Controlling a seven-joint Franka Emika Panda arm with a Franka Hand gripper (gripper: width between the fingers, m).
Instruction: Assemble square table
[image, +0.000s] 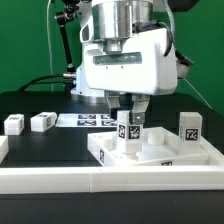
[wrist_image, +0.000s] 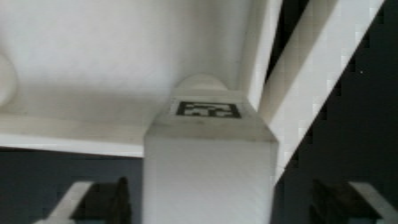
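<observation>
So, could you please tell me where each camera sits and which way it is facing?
Exterior view: off the arm, beside the table, looking slightly down across the border wall at the square table slab; the arm's end and gripper show.
Wrist view: on the wrist, looking down along the gripper at a tagged leg upright at the slab; both fingers flank it.
Shared: that leg and the slab.

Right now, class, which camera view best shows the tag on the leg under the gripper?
The wrist view: the leg fills its lower middle, its tag clear. The exterior view shows that leg small, upright on the tabletop.
</observation>
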